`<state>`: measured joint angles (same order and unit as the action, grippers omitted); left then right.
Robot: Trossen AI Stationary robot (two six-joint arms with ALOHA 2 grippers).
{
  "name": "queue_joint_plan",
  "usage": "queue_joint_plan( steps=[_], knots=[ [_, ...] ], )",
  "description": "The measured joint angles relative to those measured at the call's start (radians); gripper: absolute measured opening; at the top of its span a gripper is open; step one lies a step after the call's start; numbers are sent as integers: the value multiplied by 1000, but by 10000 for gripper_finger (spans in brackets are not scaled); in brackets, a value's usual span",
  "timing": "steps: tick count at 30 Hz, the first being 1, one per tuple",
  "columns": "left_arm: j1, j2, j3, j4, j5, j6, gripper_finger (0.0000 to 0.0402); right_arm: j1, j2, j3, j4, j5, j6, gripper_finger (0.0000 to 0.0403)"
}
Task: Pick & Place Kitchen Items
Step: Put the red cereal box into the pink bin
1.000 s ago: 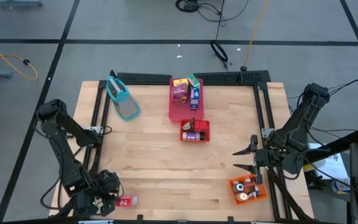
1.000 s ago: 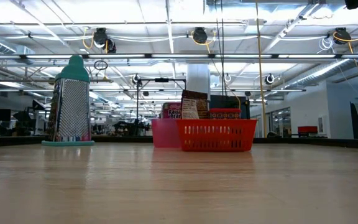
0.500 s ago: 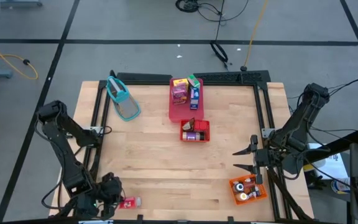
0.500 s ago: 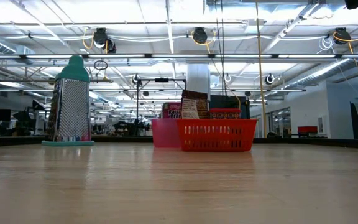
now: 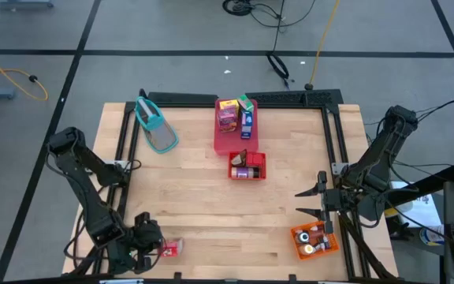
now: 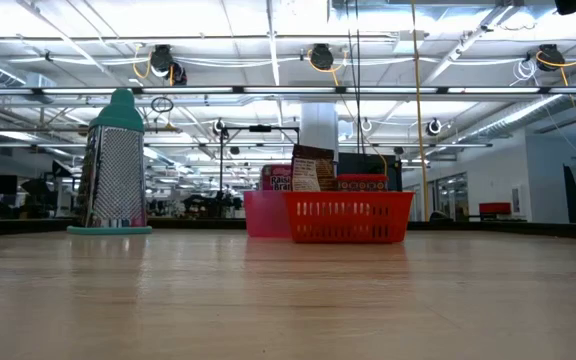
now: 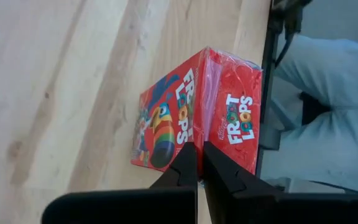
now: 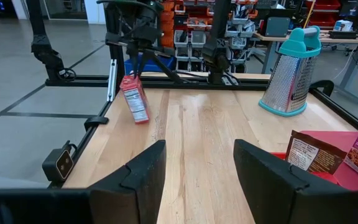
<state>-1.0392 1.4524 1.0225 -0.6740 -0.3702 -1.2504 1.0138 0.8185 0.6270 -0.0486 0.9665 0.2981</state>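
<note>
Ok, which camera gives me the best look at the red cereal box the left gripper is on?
The left wrist view: the red cereal box fills the picture, print readable, at the shut left gripper. The high view shows a small red patch. The right wrist view shows it far off, tilted. The low view misses it.

Cereal box [image 5: 169, 248] is tilted over the counter's [image 5: 203, 213] near-left part, held in the left pincer [image 5: 150, 244]. Grater [image 5: 156, 126] is standing far-left. Cartons [image 5: 235, 116] are standing in the tray [image 5: 225, 140] far-centre, the basket [image 5: 247, 166] sitting just in front of it. Bin [image 5: 314, 241] is sitting near-right, beside the right pincer [image 5: 310, 201].
</note>
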Motion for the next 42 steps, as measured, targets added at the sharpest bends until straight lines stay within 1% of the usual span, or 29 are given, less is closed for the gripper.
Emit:
queue_joint_plan(
  steps=[4,9,11,16,21,28,32,38,42],
  knots=[
    [46,-43,2,-10,-9,43,0,0,0,0,0,0,0,183],
    [111,-105,2,-38,-49,116,0,0,0,0,0,0,0,183],
    [142,-131,3,-36,-80,151,0,0,0,0,0,0,0,183],
    [238,-183,4,-31,-140,221,0,0,0,0,0,0,0,183],
    [355,-206,5,1,-185,276,0,0,0,0,0,0,0,183],
    [545,-209,5,73,-186,372,0,0,0,0,0,0,0,183],
    [658,-209,5,138,-177,455,0,0,0,0,0,0,0,183],
    [822,-209,5,249,-96,544,0,0,0,0,0,0,0,183],
    [920,-209,5,275,-93,554,0,0,0,0,4,0,0,183]
  ],
)
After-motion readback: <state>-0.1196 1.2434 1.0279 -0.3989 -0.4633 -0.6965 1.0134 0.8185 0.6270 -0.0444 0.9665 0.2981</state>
